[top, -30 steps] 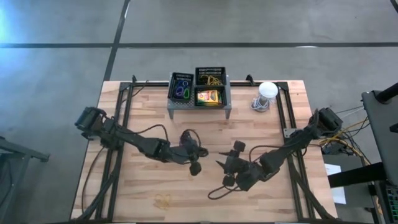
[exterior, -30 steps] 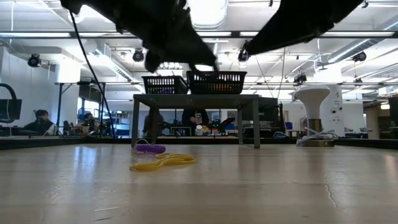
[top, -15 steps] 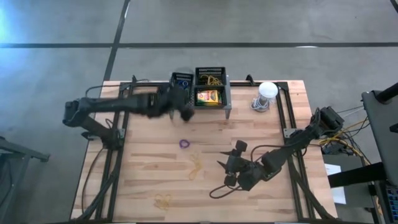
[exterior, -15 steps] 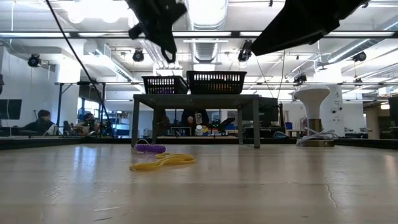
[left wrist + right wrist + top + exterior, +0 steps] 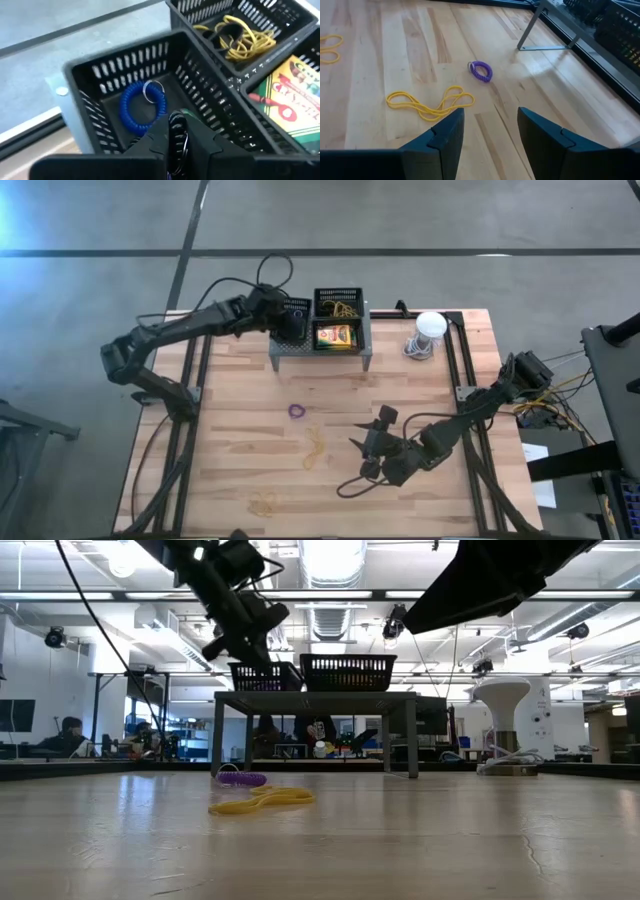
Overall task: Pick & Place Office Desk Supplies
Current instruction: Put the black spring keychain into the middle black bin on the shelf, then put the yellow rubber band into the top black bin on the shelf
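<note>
Hands at work over 2 tasks: left hand [image 5: 175, 142] pinches a black coil band [image 5: 176, 131] above the rack's left basket [image 5: 95, 75], while right hand [image 5: 487, 125] hovers open near the table's centre, facing a purple coil [image 5: 481, 70]. Coils look light, springy, best pinched across the loop.

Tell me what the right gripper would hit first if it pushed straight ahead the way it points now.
Judging by the right wrist view, the open right gripper points across the table. Straight ahead lies the purple loop band; the yellow rubber bands sit just off to one side. Depth is unclear, so it might pass over both.
</note>
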{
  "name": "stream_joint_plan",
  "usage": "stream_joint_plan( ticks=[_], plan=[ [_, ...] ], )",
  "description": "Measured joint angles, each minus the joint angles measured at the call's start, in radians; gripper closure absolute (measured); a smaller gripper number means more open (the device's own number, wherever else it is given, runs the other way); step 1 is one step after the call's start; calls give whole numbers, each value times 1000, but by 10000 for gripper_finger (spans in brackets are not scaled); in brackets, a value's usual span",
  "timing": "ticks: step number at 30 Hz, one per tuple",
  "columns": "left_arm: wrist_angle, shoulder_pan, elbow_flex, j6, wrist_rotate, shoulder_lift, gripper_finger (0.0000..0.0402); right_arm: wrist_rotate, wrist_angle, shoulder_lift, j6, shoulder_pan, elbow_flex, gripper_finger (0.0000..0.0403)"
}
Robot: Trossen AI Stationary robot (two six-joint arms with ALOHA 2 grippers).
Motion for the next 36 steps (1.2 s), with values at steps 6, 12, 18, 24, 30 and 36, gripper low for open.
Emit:
stream_joint_plan(
  ticks=[6,12,18,24,30,36],
  plan=[
    [172,-1,-91,-23,6,0,346,1,1,0,4,0,-1,220],
    [253,1,-136,-9,8,0,330,3,5,0,3,0,-1,220],
    [265,3,-112,66,38,0,272,2,7,0,2,0,-1,220],
    [226,0,-8,112,41,-17,212,2,13,0,2,0,-1,220],
    [104,-67,93,116,53,-71,198,2,71,0,2,-1,-8,220],
    [94,-273,71,150,38,-154,215,3,106,0,-2,-1,-21,220]
  ],
)
